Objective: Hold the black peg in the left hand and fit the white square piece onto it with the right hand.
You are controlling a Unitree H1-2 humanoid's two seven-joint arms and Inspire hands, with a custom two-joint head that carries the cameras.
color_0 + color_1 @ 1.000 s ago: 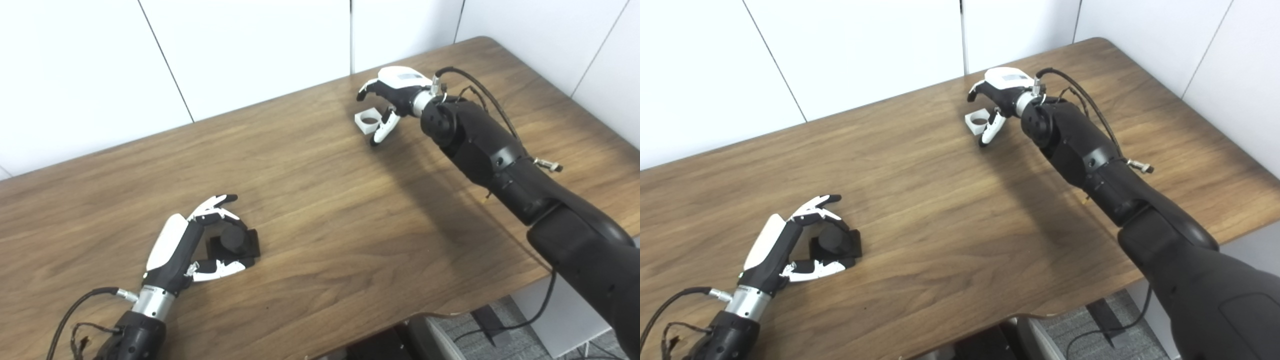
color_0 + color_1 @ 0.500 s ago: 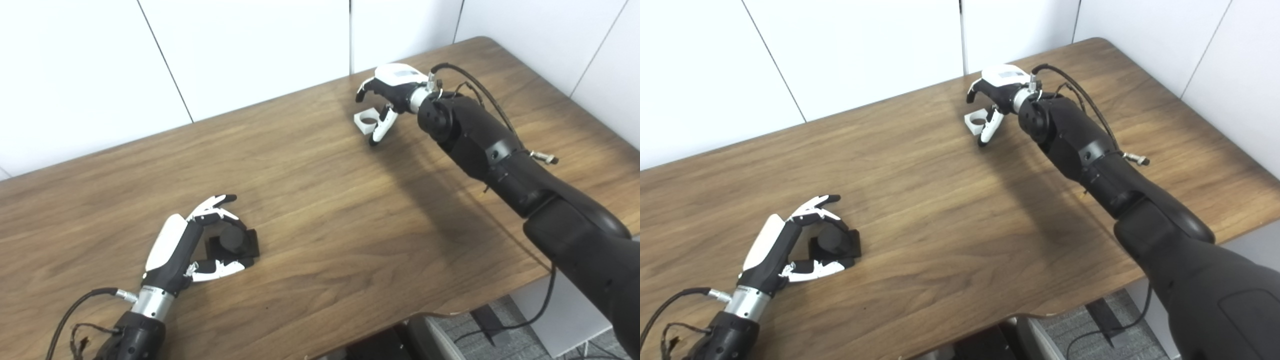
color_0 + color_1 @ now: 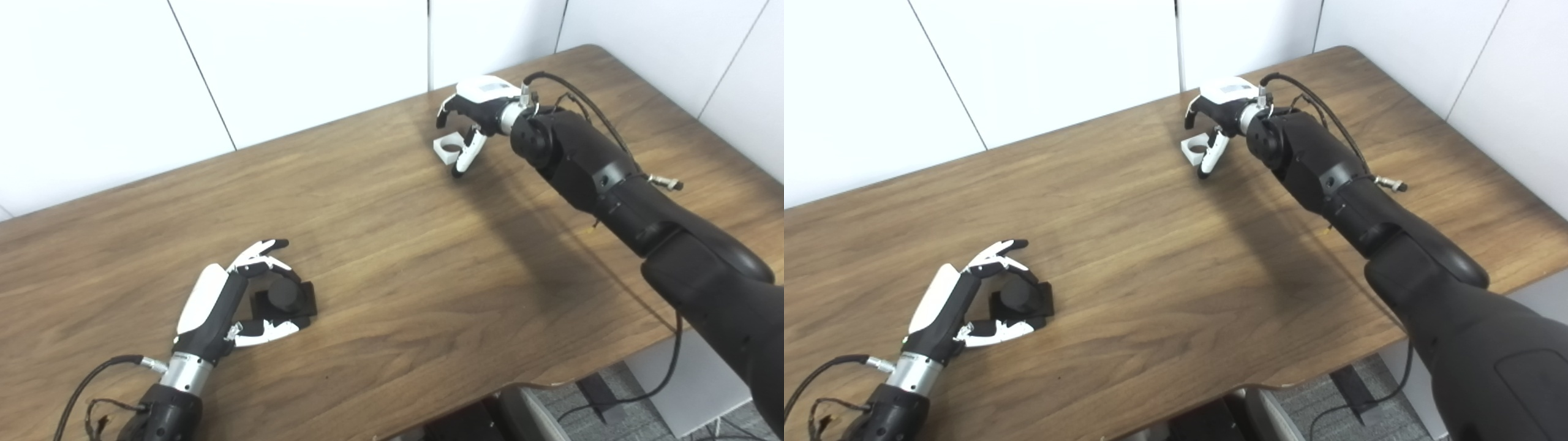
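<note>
The black peg [image 3: 286, 297], a round post on a square black base, stands on the wooden table at the lower left. My left hand [image 3: 236, 297] lies on the table around it, part shut, with fingers curved behind the peg and thumb in front; I cannot tell if they touch it. The white square piece [image 3: 447, 147], with a round hole, lies flat on the far side of the table. My right hand [image 3: 474, 113] hovers over it, open, fingers curled above its far side and thumb beside its near right corner. Both also show in the right eye view: peg [image 3: 1020, 298], piece [image 3: 1195, 147].
The wooden table [image 3: 392, 245] ends at the white wall behind and rounds off at the far right corner. Its front edge runs along the bottom right, with a chair and cables on the floor [image 3: 612, 398] below.
My right hand has dropped and shifted slightly over the white piece, and the right forearm has shifted with it. The left hand and the peg have not moved.
</note>
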